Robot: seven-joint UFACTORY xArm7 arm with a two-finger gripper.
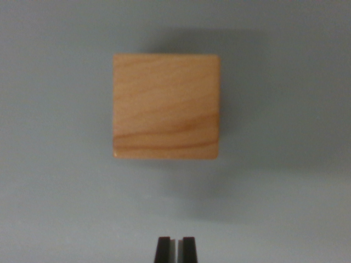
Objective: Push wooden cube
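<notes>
Cube (166, 106) seen from above on grey surface (49, 208), blurred, gripper (175, 249) below it, apart, jaws nearly together, nothing held

No legible text, labels, brands, numbers or signs in the wrist view. Wooden cube (166, 106): visible faces show grain only, no print or marking. Grey surface (55, 192) around it: plain, unmarked. Gripper (175, 249) tips at the near edge: dark, no lettering readable. View is slightly blurred; any fine print could not be made out.
</notes>
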